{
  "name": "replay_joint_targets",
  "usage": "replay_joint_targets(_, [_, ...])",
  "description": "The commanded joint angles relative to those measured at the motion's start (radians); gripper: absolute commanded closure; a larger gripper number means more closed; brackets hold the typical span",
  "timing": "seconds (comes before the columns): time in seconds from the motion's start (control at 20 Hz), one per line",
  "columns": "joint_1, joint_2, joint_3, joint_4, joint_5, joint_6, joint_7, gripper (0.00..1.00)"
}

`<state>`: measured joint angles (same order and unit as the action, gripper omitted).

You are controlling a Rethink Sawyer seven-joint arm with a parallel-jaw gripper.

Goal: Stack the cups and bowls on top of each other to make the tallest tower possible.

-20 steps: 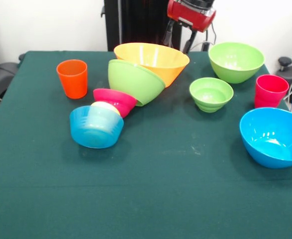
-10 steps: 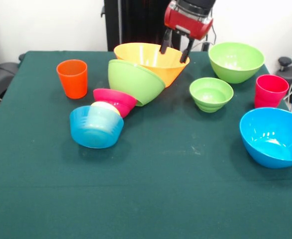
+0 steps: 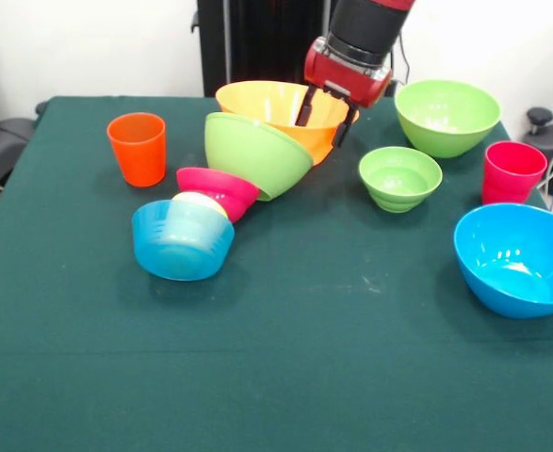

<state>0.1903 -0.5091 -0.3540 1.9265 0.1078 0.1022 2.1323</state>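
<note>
A nested row lies tipped on its side: the very wide orange bowl (image 3: 274, 105), a big green bowl (image 3: 254, 153), the small red bowl (image 3: 218, 189), the yellow cup (image 3: 197, 201) and the small blue bowl (image 3: 182, 243). No upright tower stands. My gripper (image 3: 324, 117) is open and empty, its fingers straddling the orange bowl's right rim. The orange cup (image 3: 138, 148) stands upright at the left. The second big green bowl (image 3: 447, 115), the small green bowl (image 3: 399, 177), the red cup (image 3: 512, 171) and the big blue bowl (image 3: 516, 259) stand upright at the right.
The dark green table (image 3: 285, 358) reaches the front edge of the picture. The black pedestal (image 3: 257, 42) stands behind the orange bowl. A black object (image 3: 540, 118) sits off the table's right edge.
My gripper has come down from the top edge and a little left, from above the orange bowl to its right rim. The bowls and cups have not moved.
</note>
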Motion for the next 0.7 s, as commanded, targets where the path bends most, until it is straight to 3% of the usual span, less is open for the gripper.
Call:
replay_joint_targets(0.05, [0.016, 0.030, 0.069, 0.009, 0.073, 0.086, 0.196, 0.00])
replay_joint_targets(0.4, [0.019, 0.005, 0.045, 0.050, 0.076, 0.131, 0.180, 0.00])
replay_joint_targets(0.7, [-0.023, 0.091, 0.110, 0.043, 0.084, -0.061, 0.205, 0.00])
